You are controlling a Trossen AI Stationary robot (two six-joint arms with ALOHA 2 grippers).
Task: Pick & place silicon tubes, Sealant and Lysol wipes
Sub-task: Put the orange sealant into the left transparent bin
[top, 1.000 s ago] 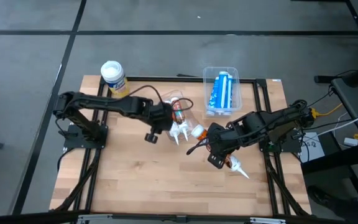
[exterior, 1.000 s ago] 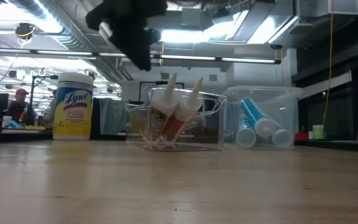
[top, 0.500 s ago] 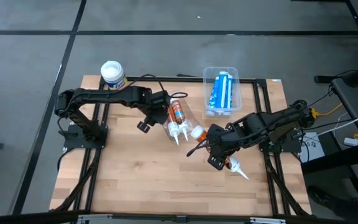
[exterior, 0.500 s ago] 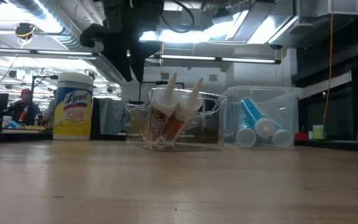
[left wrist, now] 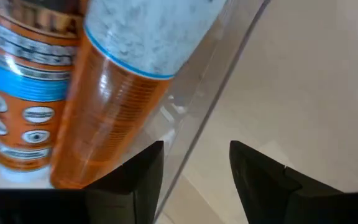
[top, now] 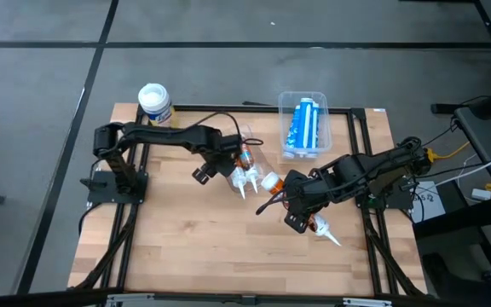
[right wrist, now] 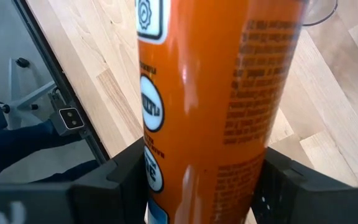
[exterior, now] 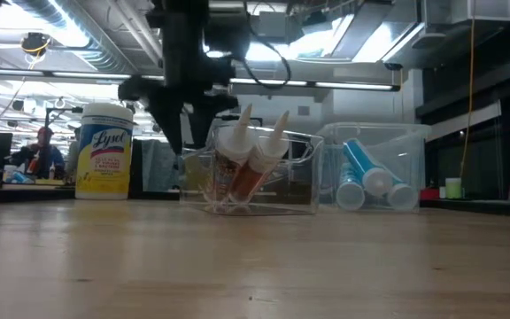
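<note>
Two orange sealant tubes stand tilted in a clear bin, nozzles up. My left gripper is open and points down at that bin's left side. One finger is inside its clear wall and one outside; no touch shows. My right gripper is shut on a third orange tube above the table. The Lysol wipes stand on their base at the far left corner. Blue silicone tubes lie in a second clear bin. My right gripper pinches the orange tube's body between its two fingers, which lie across it and slant down from above. The tube is lifted clear of the table. Its white nozzle sticks out past the gripper toward the near right.
The bin with blue tubes stands at the far right, close beside the sealant bin. Bare wooden tabletop fills the near half. A black frame runs along the table's edges. People show in the room behind the Lysol canister.
My left gripper has come down from above the sealant bin to its left side and has rolled about its own axis. The bin, its two tubes and my right gripper with its tube have kept still.
</note>
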